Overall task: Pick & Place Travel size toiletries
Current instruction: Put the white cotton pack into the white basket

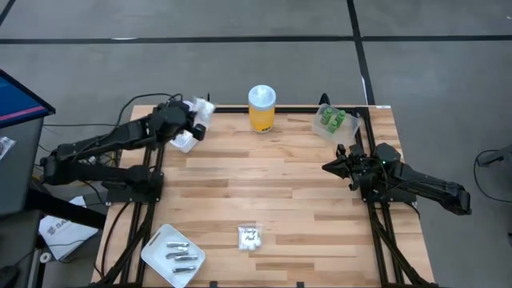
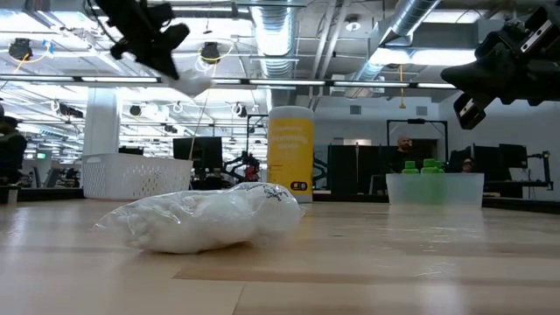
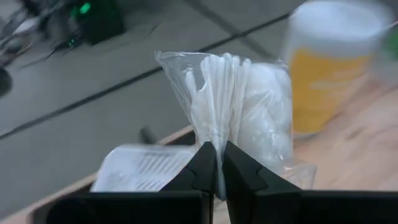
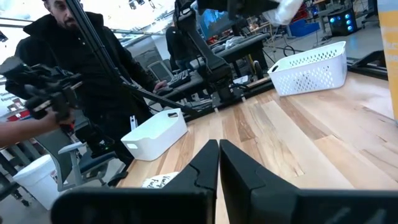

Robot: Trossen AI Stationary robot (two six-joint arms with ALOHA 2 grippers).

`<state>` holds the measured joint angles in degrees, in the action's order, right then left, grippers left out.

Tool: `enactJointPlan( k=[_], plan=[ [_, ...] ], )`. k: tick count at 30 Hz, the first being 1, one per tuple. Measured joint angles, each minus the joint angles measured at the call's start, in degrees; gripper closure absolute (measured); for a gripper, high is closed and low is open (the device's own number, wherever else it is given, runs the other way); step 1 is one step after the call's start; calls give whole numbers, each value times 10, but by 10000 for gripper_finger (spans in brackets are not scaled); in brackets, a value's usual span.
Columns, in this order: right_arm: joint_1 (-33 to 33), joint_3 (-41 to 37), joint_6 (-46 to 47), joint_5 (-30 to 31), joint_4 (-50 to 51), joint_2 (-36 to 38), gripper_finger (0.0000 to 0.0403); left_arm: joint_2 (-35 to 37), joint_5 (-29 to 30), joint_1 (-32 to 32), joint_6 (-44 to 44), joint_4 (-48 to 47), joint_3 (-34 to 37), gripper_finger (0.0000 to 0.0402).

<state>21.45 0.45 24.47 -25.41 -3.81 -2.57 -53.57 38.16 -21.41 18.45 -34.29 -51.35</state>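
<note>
The left gripper (image 1: pixel 194 114) sits high in the upper left of the high view, above a white basket tray (image 1: pixel 185 141) at the table's (image 1: pixel 288 192) back edge. Its two fingers are pinched tight on a clear bag of white cotton swabs (image 3: pixel 233 118), which hangs in the air. The right gripper (image 1: pixel 330 166) hovers at the right side of the table with its fingers pressed together and nothing between them. Small green bottles (image 1: pixel 333 119) lie in a clear tub (image 1: pixel 318 128) at the upper right. Silvery tubes (image 1: pixel 179 255) lie in a white tray (image 1: pixel 152 248) at the lower left. A white packet (image 1: pixel 250 238) lies near the bottom middle. A yellow jar (image 1: pixel 262 109) stands at the top middle.
</note>
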Motion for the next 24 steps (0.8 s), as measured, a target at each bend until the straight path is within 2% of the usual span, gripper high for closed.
enactJointPlan(
  k=[6,13,18,24],
  plan=[
    [0,0,0,0,0,0,394,3,0,-74,18,-82,0,394],
    [0,0,0,0,0,0,394,4,-9,-130,46,-83,47,394],
    [0,0,0,0,0,0,394,2,-36,-154,93,-82,99,394],
    [0,0,0,0,0,0,394,3,-40,-160,121,-81,136,382]
  ],
)
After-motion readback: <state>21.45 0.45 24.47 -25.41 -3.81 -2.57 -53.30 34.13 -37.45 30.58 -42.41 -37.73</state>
